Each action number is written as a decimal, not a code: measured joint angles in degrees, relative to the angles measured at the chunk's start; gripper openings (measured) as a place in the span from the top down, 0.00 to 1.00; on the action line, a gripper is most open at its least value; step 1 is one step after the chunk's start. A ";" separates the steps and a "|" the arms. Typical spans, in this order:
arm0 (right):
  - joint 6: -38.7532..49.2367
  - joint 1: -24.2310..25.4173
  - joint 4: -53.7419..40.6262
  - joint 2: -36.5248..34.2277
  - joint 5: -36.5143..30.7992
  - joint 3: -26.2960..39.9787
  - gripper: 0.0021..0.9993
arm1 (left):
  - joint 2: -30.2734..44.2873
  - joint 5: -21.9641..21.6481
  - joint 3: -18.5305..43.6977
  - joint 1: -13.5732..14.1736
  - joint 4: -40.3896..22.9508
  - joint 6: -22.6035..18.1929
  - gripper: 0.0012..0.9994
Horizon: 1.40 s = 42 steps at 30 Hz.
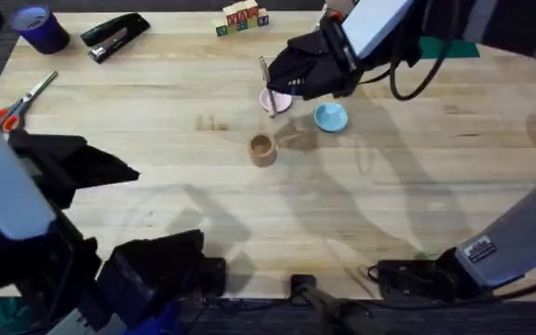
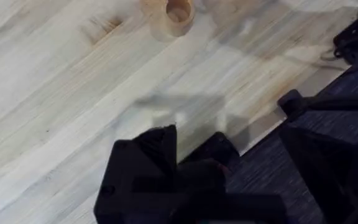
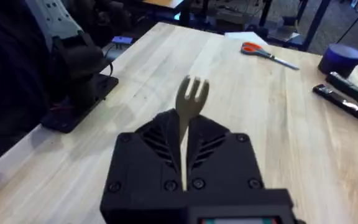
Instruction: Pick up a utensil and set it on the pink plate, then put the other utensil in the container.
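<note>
Above the wooden table, fork upright, clamped in right pincer.

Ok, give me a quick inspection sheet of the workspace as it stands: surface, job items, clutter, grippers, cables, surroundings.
Surface: pale wooden table, no spills seen.
Job's things: fork held prongs-up in the right gripper; pink plate beneath it; brown container upright.
Clutter: blue plate, dark blue cup, stapler, scissors, toy blocks.
Grippers: right gripper over the pink plate, shut on the fork; left gripper raised at the near left, fingers unclear.
Cables: black cable looping off the right arm.
Surroundings: dark carpet beyond the table edge.
</note>
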State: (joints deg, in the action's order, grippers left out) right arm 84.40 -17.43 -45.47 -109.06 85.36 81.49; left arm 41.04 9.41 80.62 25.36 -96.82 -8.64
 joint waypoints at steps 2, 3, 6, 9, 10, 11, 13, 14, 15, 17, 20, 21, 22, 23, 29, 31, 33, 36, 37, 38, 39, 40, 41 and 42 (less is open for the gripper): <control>-0.02 -0.02 0.47 -0.78 0.02 0.00 0.97 | 0.00 0.00 0.00 0.00 0.00 0.00 0.00; -0.04 -0.02 0.64 -1.10 0.02 0.00 0.97 | 0.00 0.00 0.00 0.00 0.00 0.02 0.00; -0.04 -0.02 0.87 -2.05 0.04 0.00 0.97 | 0.00 0.00 0.00 0.00 0.00 0.02 0.00; -0.02 -0.04 0.89 -2.36 0.04 0.00 0.97 | 0.00 0.00 0.00 0.00 0.00 0.02 0.00; 0.00 -0.04 0.93 -2.37 0.04 0.00 0.97 | 0.00 0.02 0.00 0.00 0.00 0.02 0.00; 0.00 -0.08 0.96 -2.37 0.04 0.00 0.97 | 0.00 0.00 0.00 0.00 0.00 0.01 0.00; 0.02 -0.16 0.96 -2.40 0.04 0.00 0.97 | 0.00 0.00 0.00 0.00 0.00 0.00 0.00; 0.02 -0.20 0.96 -2.41 0.04 0.00 0.97 | 0.00 0.01 0.00 0.00 0.00 0.02 0.00; 0.02 -0.21 1.06 -2.40 0.04 0.00 0.97 | 0.00 0.02 0.00 0.00 0.00 0.02 0.00; 0.00 -0.33 1.35 -2.42 0.07 0.00 0.97 | 0.00 0.00 0.00 0.00 0.00 0.02 0.00; -0.04 -0.53 1.83 -2.42 0.09 0.00 0.97 | 0.00 0.00 0.00 0.00 0.00 0.02 0.00; -0.04 -0.59 1.96 -2.42 0.09 0.00 0.97 | 0.00 0.00 0.00 0.00 0.00 0.02 0.00; -0.04 -0.70 2.03 -2.42 0.11 0.00 0.97 | 0.00 0.02 0.00 0.00 0.00 0.02 0.00; -0.04 -0.82 2.14 -2.42 0.11 0.00 0.97 | 0.00 0.01 0.00 0.00 0.00 0.02 0.00; 0.02 -1.96 2.22 -2.41 0.13 0.00 0.97 | 0.00 0.01 0.00 0.00 0.00 0.02 0.01; 0.04 -2.29 2.23 -2.42 0.13 0.00 0.97 | 0.00 0.02 0.00 0.00 0.00 0.02 0.00; 0.04 -2.52 2.23 -2.42 0.12 0.00 0.97 | 0.00 0.02 0.00 0.00 0.00 0.02 0.01; 0.07 -2.71 2.23 -2.44 0.13 0.00 0.97 | 0.00 0.00 0.00 0.00 0.00 0.01 0.01; 0.07 -2.71 2.23 -2.44 0.13 0.00 0.97 | 0.00 0.02 0.00 0.00 0.00 0.02 0.00; 0.07 -2.78 2.21 -2.45 0.13 0.00 0.97 | 0.00 0.02 0.00 0.00 0.00 0.02 0.01; 0.07 -2.82 2.18 -2.56 0.13 0.00 0.97 | 0.00 0.02 0.00 0.00 0.00 0.02 0.01; 0.08 -2.82 2.18 -2.75 0.14 0.04 0.97 | 0.00 0.01 0.00 0.00 0.00 0.02 0.00; 0.09 -2.84 2.16 -3.19 0.15 0.11 0.97 | 0.00 0.02 0.00 0.00 0.00 0.02 0.01; 0.09 -2.86 2.16 -3.76 0.15 0.15 0.97 | 0.00 0.01 0.00 0.00 0.00 0.01 0.01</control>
State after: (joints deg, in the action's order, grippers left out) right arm 84.49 -20.29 -43.31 -112.82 85.52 81.65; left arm 41.04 9.42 80.62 25.36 -96.82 -8.63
